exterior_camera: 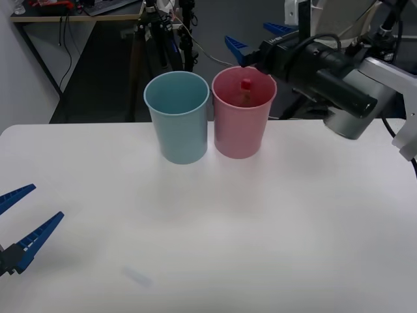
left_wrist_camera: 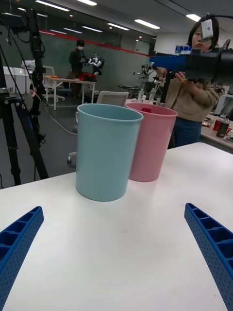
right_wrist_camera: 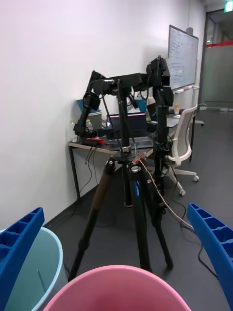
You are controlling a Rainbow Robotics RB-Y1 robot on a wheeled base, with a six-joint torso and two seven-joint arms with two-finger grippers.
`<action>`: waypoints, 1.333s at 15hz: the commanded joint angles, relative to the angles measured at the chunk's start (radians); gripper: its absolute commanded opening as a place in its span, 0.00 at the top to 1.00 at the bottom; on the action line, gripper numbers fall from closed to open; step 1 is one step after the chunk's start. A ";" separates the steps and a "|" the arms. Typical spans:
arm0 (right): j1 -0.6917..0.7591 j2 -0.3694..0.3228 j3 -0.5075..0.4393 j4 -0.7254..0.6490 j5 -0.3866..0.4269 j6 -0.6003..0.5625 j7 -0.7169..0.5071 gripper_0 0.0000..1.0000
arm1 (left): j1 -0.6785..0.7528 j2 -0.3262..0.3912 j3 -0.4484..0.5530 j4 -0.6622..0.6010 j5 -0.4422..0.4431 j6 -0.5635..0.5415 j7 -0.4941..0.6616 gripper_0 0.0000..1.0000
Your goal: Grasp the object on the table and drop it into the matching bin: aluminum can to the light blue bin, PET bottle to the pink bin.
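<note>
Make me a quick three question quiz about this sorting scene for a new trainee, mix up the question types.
1. True or false: the PET bottle lies on the table.
2. Which bin stands on the robot's left? A) light blue bin B) pink bin
3. Fill in: the right gripper hovers open above the ____ bin, while the left gripper waits open high over the table's left side.

Key:
1. False; it is inside the pink bin, red cap showing.
2. A
3. pink
</note>
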 commanded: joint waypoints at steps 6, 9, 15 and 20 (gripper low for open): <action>0.284 -0.145 -0.169 -0.379 0.120 0.082 -0.033 0.00 | 0.000 0.000 0.000 0.000 0.000 0.000 0.000 0.00; 0.400 -0.203 -0.232 -0.502 0.144 0.081 -0.046 0.00 | 0.000 0.000 0.000 0.000 0.000 0.000 0.000 0.00; 0.684 -0.243 -0.386 -0.692 0.241 0.078 -0.125 0.00 | 0.000 0.000 0.000 0.000 0.000 0.000 0.000 0.00; 0.978 -0.167 -0.564 -0.789 0.450 -0.011 -0.333 0.00 | 0.000 0.000 0.000 0.000 0.000 0.000 0.000 0.00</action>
